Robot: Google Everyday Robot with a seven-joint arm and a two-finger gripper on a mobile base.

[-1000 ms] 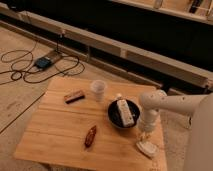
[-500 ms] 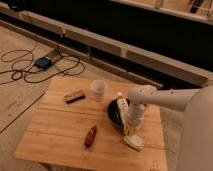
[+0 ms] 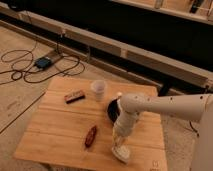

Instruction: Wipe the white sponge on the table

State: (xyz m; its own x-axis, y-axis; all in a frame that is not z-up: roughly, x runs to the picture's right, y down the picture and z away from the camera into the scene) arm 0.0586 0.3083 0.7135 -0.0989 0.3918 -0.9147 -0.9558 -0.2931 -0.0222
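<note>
Sponge: lower centre of frame, on table near its front edge | gripper clamped on its top | probably light, soft, squashy; grip opposite sides, press gently

Your square, light bamboo-plank table carries five things. Toward the far edge you see a translucent white plastic cup standing upright, with a flat dark brown rectangular bar to its left. A round black bowl sits just right of the cup. Nearer you lies a slim reddish-brown oblong object. By the near right corner rests the small off-white rounded white sponge, flat on the wood, with the gripper closed on it from above.
</note>
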